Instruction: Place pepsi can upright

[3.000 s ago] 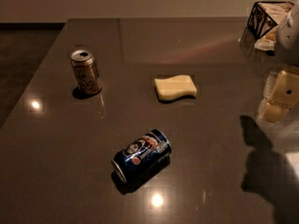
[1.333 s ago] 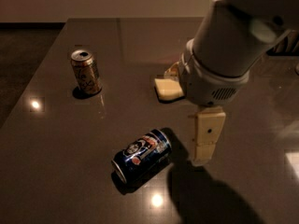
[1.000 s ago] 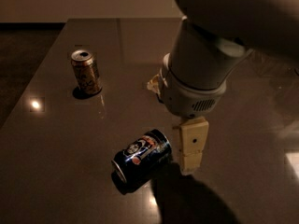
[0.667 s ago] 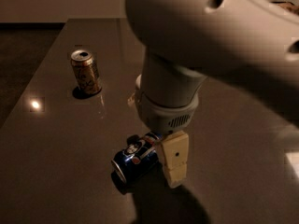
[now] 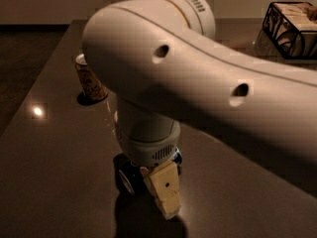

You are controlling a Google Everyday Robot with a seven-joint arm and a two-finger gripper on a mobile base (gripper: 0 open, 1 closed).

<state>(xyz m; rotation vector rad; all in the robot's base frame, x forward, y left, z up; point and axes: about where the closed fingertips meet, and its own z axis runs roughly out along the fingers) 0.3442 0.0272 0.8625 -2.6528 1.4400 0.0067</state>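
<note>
The pepsi can (image 5: 127,180) lies on its side on the dark table (image 5: 54,172). Only its silver end and a sliver of dark blue show, because my arm covers the rest. My gripper (image 5: 159,192) is down right at the can, over its near side, with its cream tip close to the tabletop. My large white arm (image 5: 198,78) fills the middle and right of the camera view.
A gold-brown can (image 5: 89,78) stands upright at the back left, partly behind my arm. A black wire basket (image 5: 292,26) sits at the far right corner. The table's left edge runs close to the gold-brown can.
My arm has swung in from the right and moved left and down onto the pepsi can. It now hides most of the can and the yellow sponge seen earlier.
</note>
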